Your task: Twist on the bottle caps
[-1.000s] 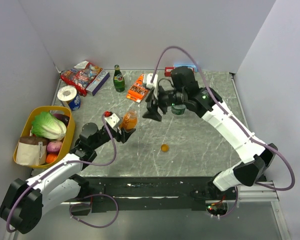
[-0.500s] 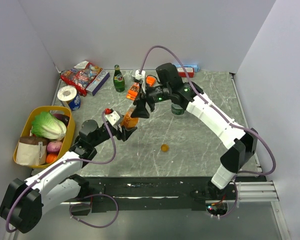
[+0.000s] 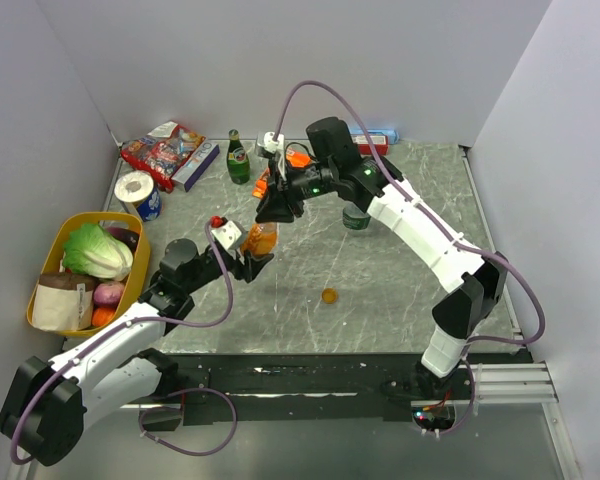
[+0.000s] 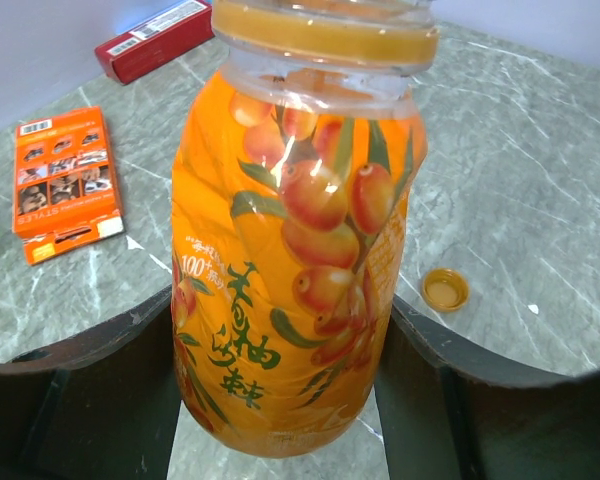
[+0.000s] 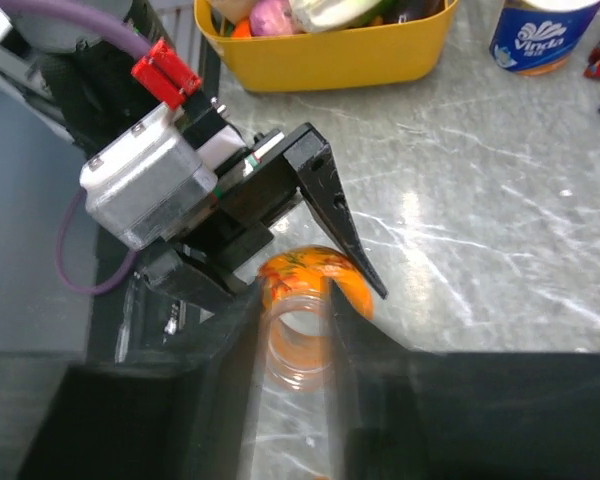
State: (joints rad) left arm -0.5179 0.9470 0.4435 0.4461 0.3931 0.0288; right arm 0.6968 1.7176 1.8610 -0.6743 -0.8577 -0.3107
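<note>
Your left jaws clamp the orange bottle (image 3: pixel 260 240) left of centre, your right jaws are just above its bare neck, but the cap (image 3: pixel 329 295) lies loose on the table (image 3: pixel 410 270) nearer you, so you likely need to fetch it.

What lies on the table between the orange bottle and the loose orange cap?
Nothing. The top external view shows that the stretch of table between the orange bottle and the orange cap is bare.

Squat bottle (image 3: pixel 261 239) centre; loose cap (image 3: pixel 329 295) nearer, to right; stubby bottle (image 3: pixel 356 218) farther right; basket (image 3: pixel 137 280) left edge
</note>
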